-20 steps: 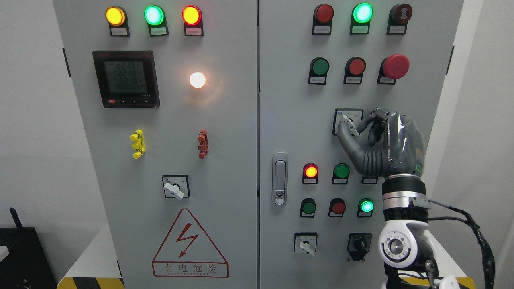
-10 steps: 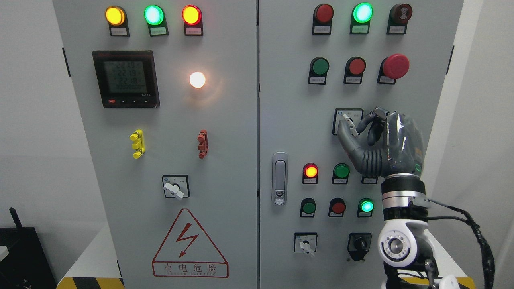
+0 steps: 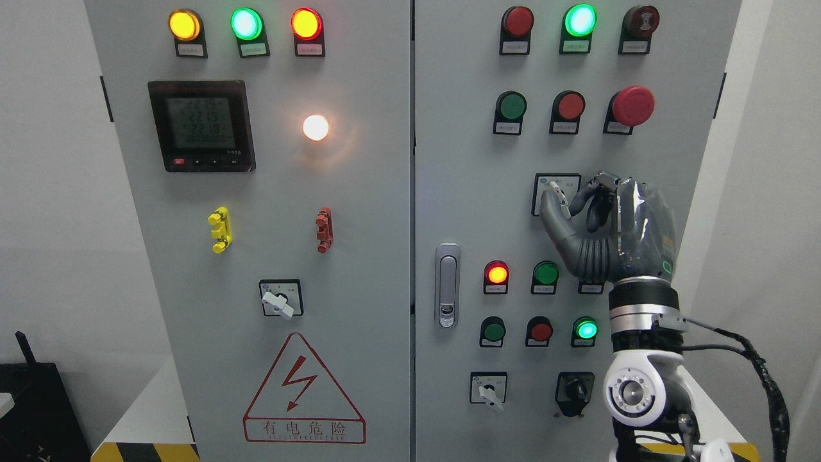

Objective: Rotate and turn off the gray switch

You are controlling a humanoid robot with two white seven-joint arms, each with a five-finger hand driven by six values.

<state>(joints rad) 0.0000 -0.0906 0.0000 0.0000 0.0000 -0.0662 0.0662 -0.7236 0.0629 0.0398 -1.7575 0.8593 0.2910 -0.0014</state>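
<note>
A: Pinching the gray switch (image 3: 557, 198), upper middle of the cabinet's right door (image 3: 462, 192): right hand (image 3: 606, 228), thumb and forefinger clamped on its lever.

B: Advice?

A: Turn from the wrist, keep the pinch tight, stay clear of the green button (image 3: 546, 274) below.

B: Containers?

A: Only the closed cabinet; contents hidden.

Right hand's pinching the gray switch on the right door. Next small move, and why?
Probably roll the wrist to twist the knob toward off. The right hand already has thumb and fingers closed around the gray switch, whose handle tilts up-left; no regrasp looks needed. Which direction means off can't be read from the label.
</note>
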